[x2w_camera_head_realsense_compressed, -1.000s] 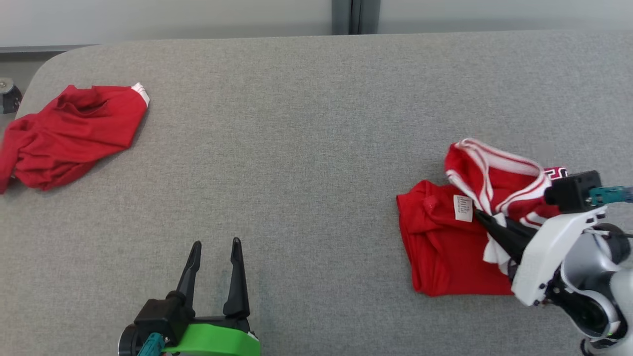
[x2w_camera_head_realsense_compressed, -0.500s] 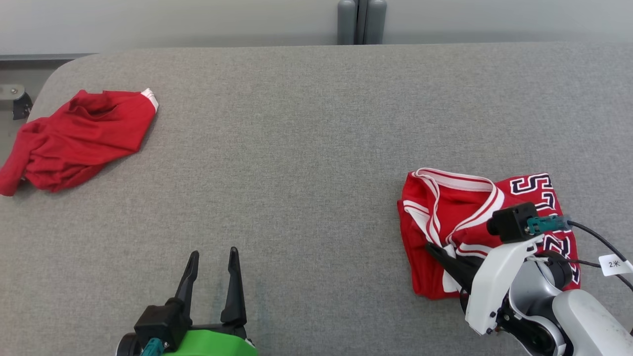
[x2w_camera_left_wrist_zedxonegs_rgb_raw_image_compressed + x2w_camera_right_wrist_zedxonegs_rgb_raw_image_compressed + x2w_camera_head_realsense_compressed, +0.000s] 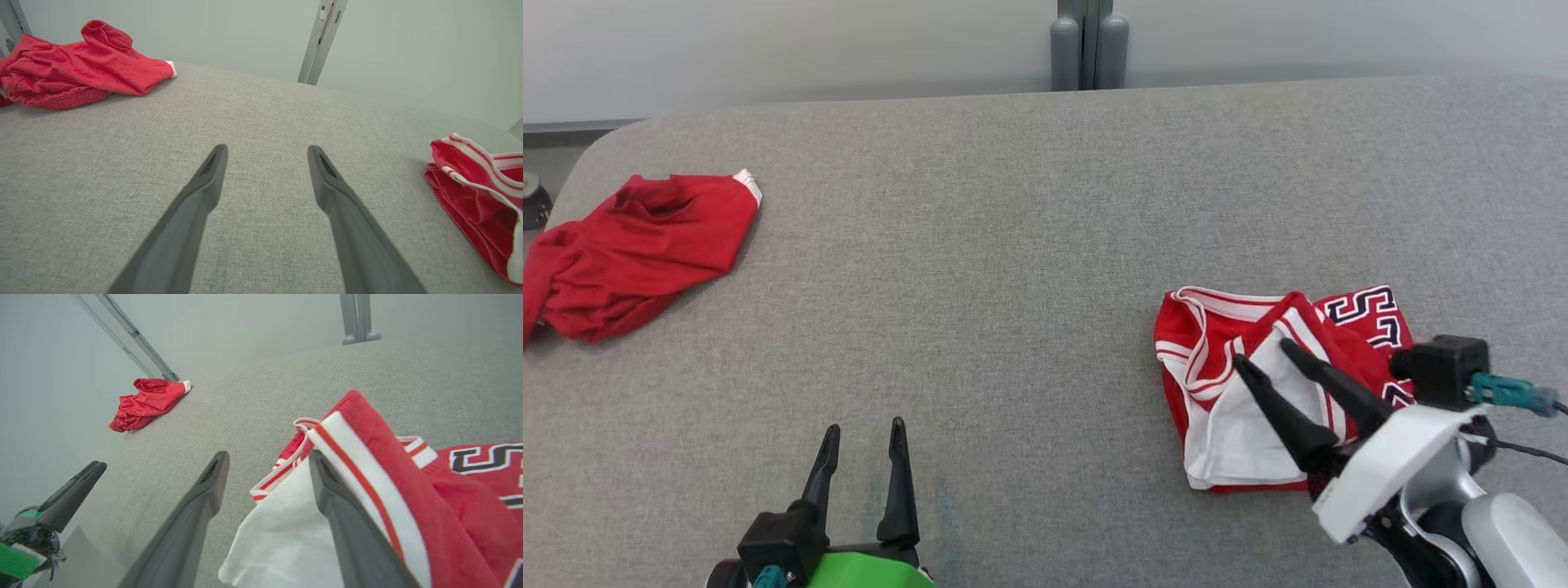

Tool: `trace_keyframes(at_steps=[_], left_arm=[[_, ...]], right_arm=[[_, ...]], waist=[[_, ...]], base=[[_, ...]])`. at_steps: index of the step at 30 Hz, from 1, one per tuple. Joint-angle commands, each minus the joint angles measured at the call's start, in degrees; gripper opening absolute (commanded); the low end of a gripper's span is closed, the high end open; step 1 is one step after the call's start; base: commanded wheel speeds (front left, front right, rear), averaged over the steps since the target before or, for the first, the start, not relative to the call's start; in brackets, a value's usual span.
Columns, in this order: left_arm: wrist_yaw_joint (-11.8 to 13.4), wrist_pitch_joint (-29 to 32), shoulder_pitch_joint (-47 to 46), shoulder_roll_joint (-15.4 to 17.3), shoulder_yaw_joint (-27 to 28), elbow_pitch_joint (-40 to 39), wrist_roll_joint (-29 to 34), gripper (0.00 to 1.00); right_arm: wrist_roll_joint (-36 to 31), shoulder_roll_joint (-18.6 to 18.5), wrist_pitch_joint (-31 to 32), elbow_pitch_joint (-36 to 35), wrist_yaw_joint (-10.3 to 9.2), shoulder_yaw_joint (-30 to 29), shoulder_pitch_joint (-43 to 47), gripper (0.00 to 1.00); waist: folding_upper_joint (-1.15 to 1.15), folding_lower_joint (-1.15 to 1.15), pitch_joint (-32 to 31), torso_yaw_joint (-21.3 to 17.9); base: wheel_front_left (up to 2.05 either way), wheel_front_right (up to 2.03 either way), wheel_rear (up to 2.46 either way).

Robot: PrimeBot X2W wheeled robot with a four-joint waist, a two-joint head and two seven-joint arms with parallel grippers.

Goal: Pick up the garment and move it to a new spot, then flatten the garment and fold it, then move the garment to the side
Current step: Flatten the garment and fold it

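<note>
Red cloth, you have two pieces: the striped jersey (image 3: 1217,408) heaped near right on the grey table (image 3: 1013,245), a plain red garment (image 3: 637,245) crumpled far left. Your two grippers stand spread, the right gripper (image 3: 1263,352) over the jersey pinching nothing, the left gripper (image 3: 864,426) above bare table.

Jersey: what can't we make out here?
On the jersey, the lettering is cut by the right wrist view's right edge and partly behind the right arm's camera in the head view.
The plain red garment runs off the head view's left edge.
Whether the right gripper touches cloth: cannot tell.
</note>
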Motion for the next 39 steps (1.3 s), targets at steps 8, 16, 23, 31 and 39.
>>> trace_keyframes(at_steps=[8, 16, 23, 31, 39], left_arm=[[-0.8, -0.2, 1.9, 0.1, 1.2, -0.3, 0.9, 1.0], [-0.5, -0.2, 3.9, 0.1, 1.2, -0.1, 0.2, 1.0], [-0.5, -0.2, 4.7, 0.1, 1.5, -0.3, -0.1, 1.0], [-0.8, -0.2, 3.2, 0.1, 1.7, -0.9, 0.2, 1.0], [-1.4, -0.2, 0.1, 0.1, 0.7, -0.9, 1.0, 1.0]], right_arm=[[-3.5, -0.1, -14.2, 1.5, 0.01, -11.9, 10.9, 1.0], [-14.1, 4.0, -25.7, 10.9, 0.01, -21.5, 15.7, 1.0], [-22.8, 7.3, -28.7, 17.9, 0.0, -27.5, 16.1, 1.0], [-22.3, 7.7, -28.9, 19.5, 0.0, -26.7, 12.6, 0.05], [-21.9, 2.0, -25.1, 24.9, -0.02, -17.5, -0.9, 0.0]], waist=[[0.0, 0.0, -2.7, -0.1], [0.0, 0.0, -5.8, -1.1], [0.0, 0.0, -6.9, -1.6], [0.0, 0.0, -5.1, -1.8], [0.0, 0.0, -0.4, -0.6]], base=[[0.0, 0.0, 0.0], [0.0, 0.0, 0.0], [0.0, 0.0, 0.0], [0.0, 0.0, 0.0], [0.0, 0.0, 0.0]])
